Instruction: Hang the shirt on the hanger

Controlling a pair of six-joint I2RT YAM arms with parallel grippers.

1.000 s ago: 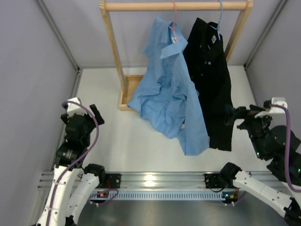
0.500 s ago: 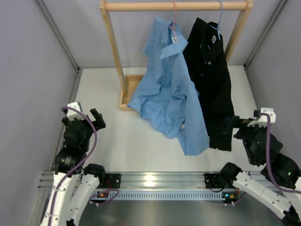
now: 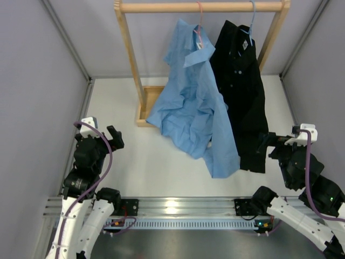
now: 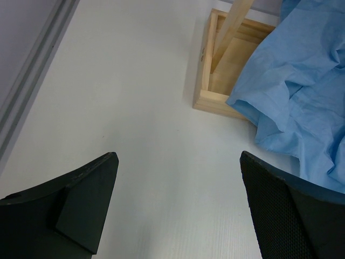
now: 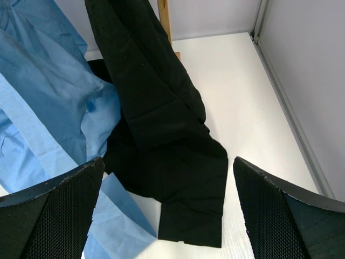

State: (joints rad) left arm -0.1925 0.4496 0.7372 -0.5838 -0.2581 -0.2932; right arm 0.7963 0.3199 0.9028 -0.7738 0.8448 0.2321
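While only overhead shows shirt (image 3: 194,102) hung on hanger (image 3: 200,20), seemingly lopsided, left gripper (image 4: 178,157), right gripper (image 5: 167,162) spread, empty

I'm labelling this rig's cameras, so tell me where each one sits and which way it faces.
Top external: above and behind the bases, looking down; both arms show, left end effector and right end effector open, clear of the shirt hanging at the hanger.
Left wrist: on the left arm, facing down-forward at the rack base; its two fingers frame the view.
Right wrist: on the right arm, facing the black shirt; its fingers show.
Shared: both wrist views catch the shirt.
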